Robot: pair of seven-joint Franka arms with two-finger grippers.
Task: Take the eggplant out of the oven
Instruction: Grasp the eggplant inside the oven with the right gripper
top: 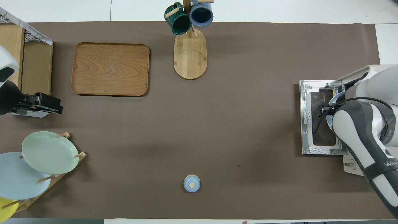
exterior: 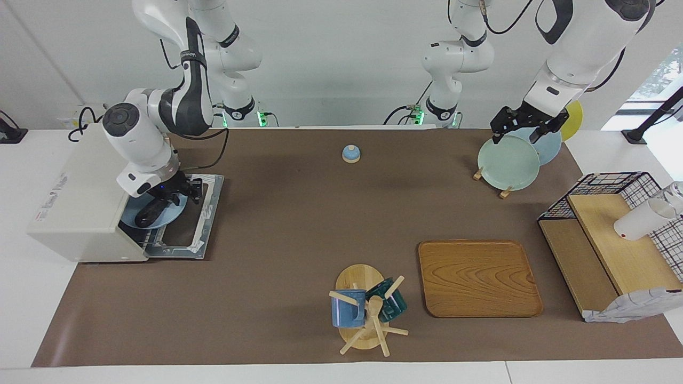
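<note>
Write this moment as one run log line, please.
oven: door down | eggplant: on blue plate inside | right gripper: at eggplant | left gripper: waiting

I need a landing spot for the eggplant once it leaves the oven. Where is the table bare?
Bare mat runs from the oven door to the mug stand and the blue knob. The wooden tray is bare too. It is crowded by the plate rack and the wire basket.
</note>
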